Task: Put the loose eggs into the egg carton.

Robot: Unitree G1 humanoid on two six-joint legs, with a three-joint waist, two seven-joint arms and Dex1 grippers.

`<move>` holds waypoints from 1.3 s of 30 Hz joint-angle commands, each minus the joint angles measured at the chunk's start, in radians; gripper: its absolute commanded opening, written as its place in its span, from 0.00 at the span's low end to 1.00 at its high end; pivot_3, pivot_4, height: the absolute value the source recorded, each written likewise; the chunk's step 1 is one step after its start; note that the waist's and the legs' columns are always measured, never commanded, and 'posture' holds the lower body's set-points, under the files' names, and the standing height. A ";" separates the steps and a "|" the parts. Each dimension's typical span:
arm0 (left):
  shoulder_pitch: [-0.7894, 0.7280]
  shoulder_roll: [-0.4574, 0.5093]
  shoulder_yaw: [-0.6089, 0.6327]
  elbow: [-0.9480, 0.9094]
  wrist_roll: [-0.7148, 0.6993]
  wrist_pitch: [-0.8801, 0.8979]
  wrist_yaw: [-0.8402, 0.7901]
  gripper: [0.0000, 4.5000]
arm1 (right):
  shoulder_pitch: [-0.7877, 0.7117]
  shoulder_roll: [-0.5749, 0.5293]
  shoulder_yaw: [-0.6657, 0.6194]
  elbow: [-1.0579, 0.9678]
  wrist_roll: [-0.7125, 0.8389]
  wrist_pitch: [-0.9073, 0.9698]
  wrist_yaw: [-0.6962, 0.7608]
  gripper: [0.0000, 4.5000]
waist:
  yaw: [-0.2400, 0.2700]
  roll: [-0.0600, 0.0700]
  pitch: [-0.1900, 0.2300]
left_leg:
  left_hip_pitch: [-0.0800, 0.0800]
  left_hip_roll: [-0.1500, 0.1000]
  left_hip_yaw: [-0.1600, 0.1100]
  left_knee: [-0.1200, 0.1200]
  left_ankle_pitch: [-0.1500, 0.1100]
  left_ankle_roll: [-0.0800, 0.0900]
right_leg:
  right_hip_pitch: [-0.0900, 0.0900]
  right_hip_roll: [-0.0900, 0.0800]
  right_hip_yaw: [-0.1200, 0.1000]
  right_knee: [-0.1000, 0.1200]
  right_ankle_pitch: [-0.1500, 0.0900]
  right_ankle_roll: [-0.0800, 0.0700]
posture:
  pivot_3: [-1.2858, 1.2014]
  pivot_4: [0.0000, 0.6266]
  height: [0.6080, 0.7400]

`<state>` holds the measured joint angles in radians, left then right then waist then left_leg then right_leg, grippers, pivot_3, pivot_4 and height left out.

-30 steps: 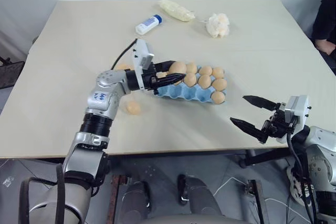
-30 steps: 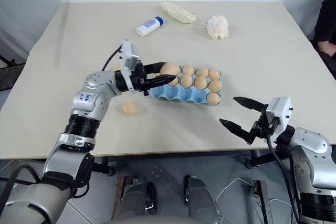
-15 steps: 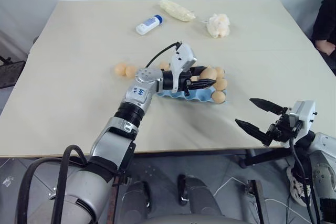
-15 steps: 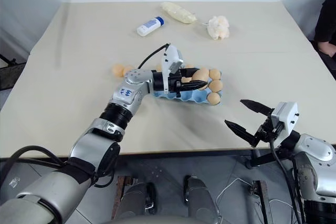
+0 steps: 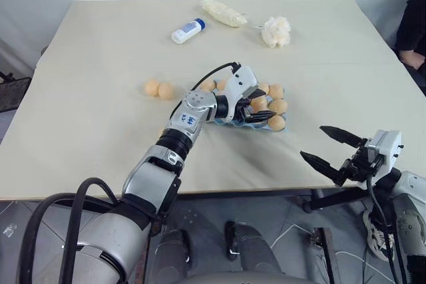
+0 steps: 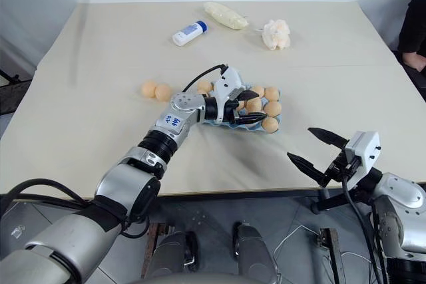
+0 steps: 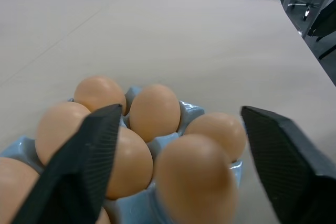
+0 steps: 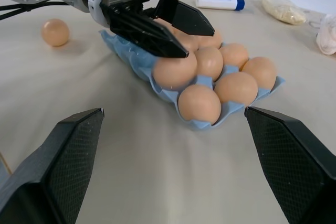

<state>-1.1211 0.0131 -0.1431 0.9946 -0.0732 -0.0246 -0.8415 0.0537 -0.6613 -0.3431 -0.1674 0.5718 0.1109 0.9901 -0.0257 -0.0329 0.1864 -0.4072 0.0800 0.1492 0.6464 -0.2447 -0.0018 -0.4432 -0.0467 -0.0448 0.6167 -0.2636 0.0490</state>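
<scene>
**Left gripper spread over the carton, an egg between its fingers**

Where the left arm reaches across the table (image 5: pixel 100 64), the left gripper (image 5: pixel 257 106) hangs over the near-middle of the egg carton (image 8: pixel 134 56), its two black fingers (image 8: pixel 182 16) spread wide on either side of an egg (image 8: pixel 175 70). That egg sits low among the others in the light blue tray (whether it rests fully in its cup I cannot tell), and the fingers stand clear of its sides in the left wrist view. The carton's right end holds a cluster of tan eggs. Two loose eggs (image 5: pixel 159 88) lie side by side, touching, on the table well to the left of the carton, and a third (image 6: pixel 204 86) sits nearer the front, left of the carton. The right gripper (image 5: pixel 331 150) hovers off the table's near right edge, fingers parted wide and holding nothing. A white bottle (image 5: pixel 188 30) lies far back.
</scene>
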 commanded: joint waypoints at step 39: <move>1.063 0.473 0.577 -1.129 -0.395 0.172 0.040 1.00 | -0.213 -0.048 0.069 0.124 0.002 0.031 0.162 1.00 | -0.001 0.001 0.000 | 0.004 0.004 0.002 0.001 -0.003 -0.007 | -0.001 -0.008 0.011 0.009 -0.003 -0.006 | 0.52 0.24 1.00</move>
<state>-0.0634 0.4820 0.3907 -0.0540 -0.4259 0.1650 -0.8159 -0.1473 -0.6964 -0.2666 -0.0312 0.5621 0.1437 1.1449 -0.0272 -0.0319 0.1864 -0.4033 0.0841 0.1513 0.6472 -0.2476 -0.0093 -0.4446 -0.0553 -0.0345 0.6257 -0.2682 0.0405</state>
